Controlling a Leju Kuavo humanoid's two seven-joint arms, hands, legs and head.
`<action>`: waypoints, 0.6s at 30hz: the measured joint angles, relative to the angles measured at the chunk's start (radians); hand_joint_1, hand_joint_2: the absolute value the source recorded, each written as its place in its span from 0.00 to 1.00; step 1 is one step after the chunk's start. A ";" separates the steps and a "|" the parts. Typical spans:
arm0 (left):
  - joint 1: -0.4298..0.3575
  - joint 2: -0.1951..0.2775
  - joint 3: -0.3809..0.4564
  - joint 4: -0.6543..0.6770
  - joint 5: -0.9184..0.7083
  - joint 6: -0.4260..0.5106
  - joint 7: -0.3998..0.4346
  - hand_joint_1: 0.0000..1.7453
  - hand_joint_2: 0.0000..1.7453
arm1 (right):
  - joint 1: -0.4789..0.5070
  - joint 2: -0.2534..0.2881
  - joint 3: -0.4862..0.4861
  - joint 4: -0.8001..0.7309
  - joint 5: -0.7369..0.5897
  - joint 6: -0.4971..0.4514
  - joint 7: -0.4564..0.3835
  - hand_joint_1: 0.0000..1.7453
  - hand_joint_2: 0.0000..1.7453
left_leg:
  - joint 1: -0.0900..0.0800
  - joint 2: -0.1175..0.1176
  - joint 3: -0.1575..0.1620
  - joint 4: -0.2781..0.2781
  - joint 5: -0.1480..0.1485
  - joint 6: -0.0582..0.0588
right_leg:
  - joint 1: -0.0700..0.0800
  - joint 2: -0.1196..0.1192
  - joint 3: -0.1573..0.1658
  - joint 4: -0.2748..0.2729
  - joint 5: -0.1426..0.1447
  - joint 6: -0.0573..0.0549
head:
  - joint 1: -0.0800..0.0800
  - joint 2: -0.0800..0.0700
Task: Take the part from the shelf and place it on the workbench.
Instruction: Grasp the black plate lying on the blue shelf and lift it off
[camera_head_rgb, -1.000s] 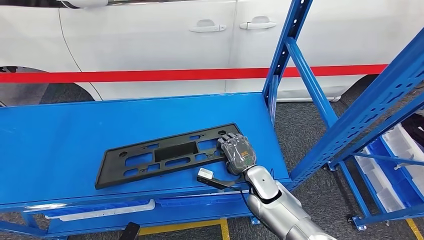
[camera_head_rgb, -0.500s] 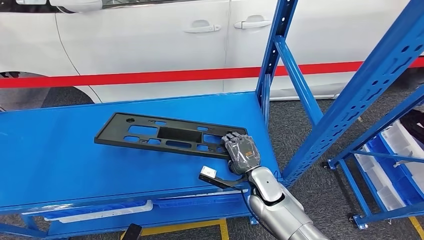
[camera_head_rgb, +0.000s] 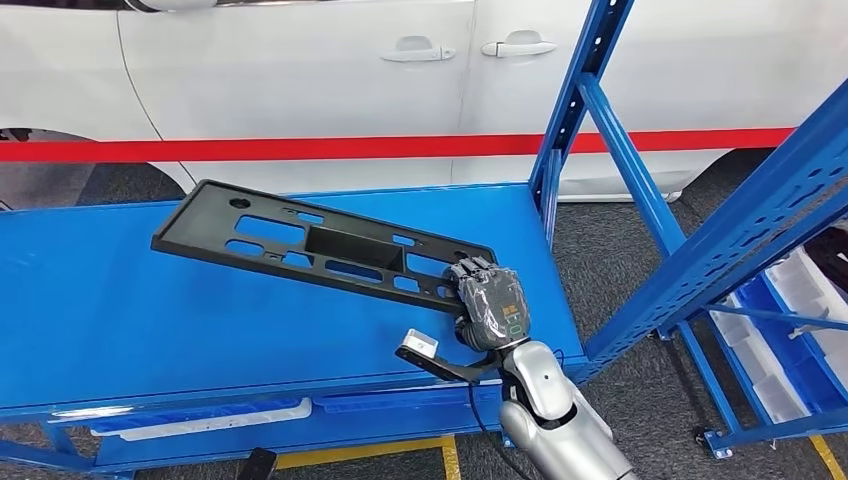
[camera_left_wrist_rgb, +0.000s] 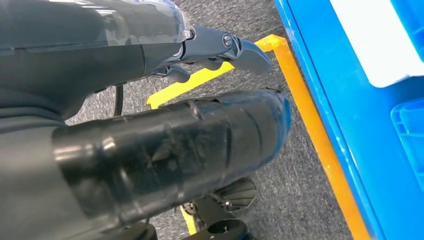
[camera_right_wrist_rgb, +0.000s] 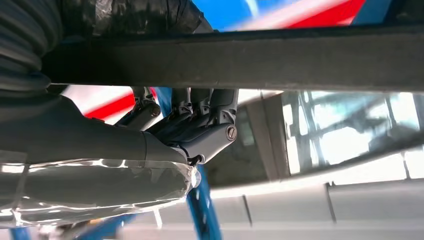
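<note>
- The black plastic part, a long flat panel with rectangular cut-outs, is held at its right end by the right hand, whose fingers are curled over the panel's near right edge.
- The part is seen raised above the blue shelf surface: its left end is tilted upward and reaches toward the far edge of the shelf, while its gripped end lies lower, near the shelf's front right corner.
- The silver right forearm is seen rising from below, just past the front right corner of the shelf.
- A small white-topped module on a black bracket is seen beside the right wrist, over the front edge of the shelf.
- In the right wrist view the dark fingers are seen closed against the upper side of the dark part, which crosses the picture as a broad bar.
- The left hand is seen in the left wrist view above grey carpet and a yellow floor line, with nothing held; whether its fingers are curled in or apart cannot be told.
- A blue upright post with a diagonal brace stands at the shelf's far right corner.
- Behind the shelf a white car is seen, with a red band stretched across in front of it.
</note>
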 joint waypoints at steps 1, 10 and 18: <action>0.001 0.000 0.000 0.000 0.003 0.002 -0.004 0.00 0.00 | 0.010 -0.001 0.000 -0.036 0.028 -0.007 0.014 1.00 1.00 | 0.000 0.000 0.000 0.002 -0.003 -0.002 | 0.001 0.000 0.034 -0.070 0.030 -0.006 | 0.000 0.000; 0.008 0.001 0.001 0.000 0.031 0.008 -0.049 0.00 0.00 | 0.089 -0.003 0.052 -0.329 0.339 -0.069 0.145 1.00 1.00 | -0.003 0.002 -0.052 0.127 -0.089 -0.044 | 0.001 -0.002 0.099 -0.208 0.067 -0.047 | -0.001 0.000; 0.013 0.005 0.001 0.000 0.036 0.008 -0.054 0.00 0.00 | 0.113 -0.008 0.099 -0.400 0.367 -0.078 0.162 1.00 1.00 | 0.000 0.003 -0.013 0.034 -0.011 -0.046 | 0.004 0.001 0.099 -0.190 0.054 -0.038 | -0.001 0.000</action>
